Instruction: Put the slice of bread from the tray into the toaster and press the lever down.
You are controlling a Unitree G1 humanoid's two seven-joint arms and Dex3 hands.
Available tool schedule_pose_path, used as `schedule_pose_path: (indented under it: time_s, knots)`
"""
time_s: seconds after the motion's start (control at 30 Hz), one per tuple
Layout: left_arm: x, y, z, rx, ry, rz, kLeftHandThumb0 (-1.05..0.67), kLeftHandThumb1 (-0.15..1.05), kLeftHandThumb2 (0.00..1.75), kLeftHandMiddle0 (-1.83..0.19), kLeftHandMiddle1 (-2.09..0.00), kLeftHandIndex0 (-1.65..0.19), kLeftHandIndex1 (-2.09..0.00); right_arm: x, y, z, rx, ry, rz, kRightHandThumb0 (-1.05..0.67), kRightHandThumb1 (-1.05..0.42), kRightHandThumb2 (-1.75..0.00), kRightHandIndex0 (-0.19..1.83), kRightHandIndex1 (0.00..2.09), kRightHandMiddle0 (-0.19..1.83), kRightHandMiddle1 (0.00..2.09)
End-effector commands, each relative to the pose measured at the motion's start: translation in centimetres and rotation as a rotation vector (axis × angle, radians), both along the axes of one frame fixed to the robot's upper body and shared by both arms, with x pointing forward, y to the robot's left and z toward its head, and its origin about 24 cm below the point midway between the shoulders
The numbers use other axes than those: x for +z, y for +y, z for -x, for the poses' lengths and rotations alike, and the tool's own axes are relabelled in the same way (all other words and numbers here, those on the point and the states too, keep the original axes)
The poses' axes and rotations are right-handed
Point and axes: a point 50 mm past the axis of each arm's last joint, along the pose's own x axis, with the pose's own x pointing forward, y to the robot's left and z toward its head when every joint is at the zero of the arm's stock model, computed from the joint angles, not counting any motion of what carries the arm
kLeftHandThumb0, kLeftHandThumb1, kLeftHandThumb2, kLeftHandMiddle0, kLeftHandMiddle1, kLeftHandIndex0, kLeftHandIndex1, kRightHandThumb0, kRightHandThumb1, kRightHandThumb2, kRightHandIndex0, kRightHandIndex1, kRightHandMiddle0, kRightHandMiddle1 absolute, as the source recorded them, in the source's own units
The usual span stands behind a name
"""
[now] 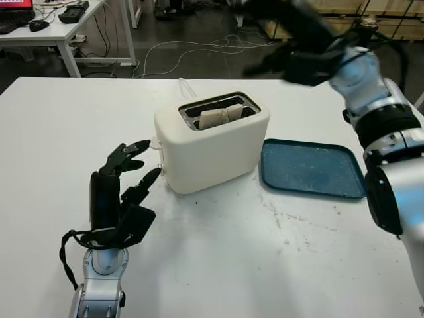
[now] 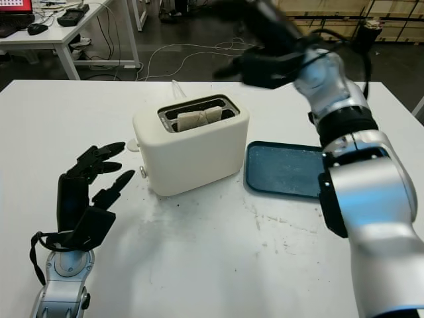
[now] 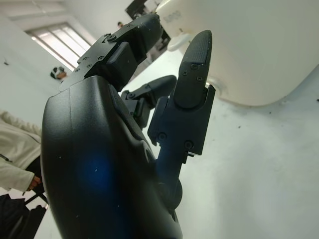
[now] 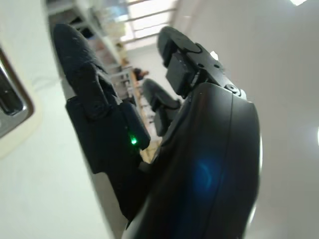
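A cream toaster (image 1: 212, 142) stands mid-table with a slice of bread (image 1: 219, 116) upright in its slot. Its small lever knob (image 1: 156, 142) sticks out of the left end. My left hand (image 1: 126, 177) is open just left of the toaster, fingertips close to the lever but apart from it; the left wrist view shows its fingers (image 3: 192, 84) beside the toaster wall (image 3: 259, 55). My right hand (image 1: 291, 56) is raised above and to the right of the toaster, open and holding nothing. The blue tray (image 1: 311, 169) lies bare to the toaster's right.
The toaster's white cord (image 1: 185, 86) trails off the table's far edge. A desk (image 1: 53, 30) with a keyboard and cables on the floor lie beyond the table. A person in a light sleeve (image 3: 15, 154) appears in the left wrist view.
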Motion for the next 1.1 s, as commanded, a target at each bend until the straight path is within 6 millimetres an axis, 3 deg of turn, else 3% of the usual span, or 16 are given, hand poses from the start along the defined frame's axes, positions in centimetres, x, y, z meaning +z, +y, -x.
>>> schedule_pose_path:
  time_s: [0.0, 0.13, 0.23, 0.43, 0.67, 1.07]
  knots:
    - [0.3, 0.4, 0.1, 0.021, -0.008, -0.031, -0.4, 0.92, 0.1, -0.45, -1.06, -0.59, -0.47, -3.2, -1.4, 0.8, -0.01, 0.071, -0.094, -0.39, -0.73, -0.01, 0.92, 0.43, 0.9, 0.11]
    - [0.4, 0.7, -0.1, 0.022, -0.03, -0.04, -0.39, 0.92, 0.09, -0.47, -1.06, -0.59, -0.46, -8.3, -3.3, 3.3, -0.016, 0.178, -0.201, -0.37, -0.75, -0.01, 0.94, 0.46, 0.92, 0.09]
    - [0.5, 0.7, -0.2, 0.026, -0.037, -0.05, -0.38, 0.92, 0.08, -0.49, -1.06, -0.6, -0.46, -12.0, -4.4, 6.2, -0.012, 0.26, -0.351, -0.26, -0.8, -0.02, 0.9, 0.44, 0.92, 0.07]
    - [0.6, 0.7, -0.3, 0.03, -0.04, -0.053, -0.35, 0.92, 0.08, -0.48, -1.06, -0.61, -0.46, -16.2, -4.9, 11.2, -0.161, 0.32, -0.516, -0.18, -0.88, 0.0, 1.03, 0.2, 1.04, 0.03]
    - [1.0, 1.1, -0.4, 0.025, -0.056, -0.058, -0.39, 0.92, 0.08, -0.48, -1.07, -0.6, -0.45, -17.1, -4.6, 13.6, -0.308, 0.332, -0.551, -0.21, -0.87, 0.0, 1.16, 0.18, 1.13, 0.04]
    - [2.6, 2.6, -0.8, 0.033, -0.106, -0.151, -0.35, 0.92, 0.06, -0.48, -1.06, -0.62, -0.44, -16.2, -4.3, 13.4, -0.31, 0.294, -0.586, -0.28, -0.84, 0.0, 1.21, 0.16, 1.16, 0.02]
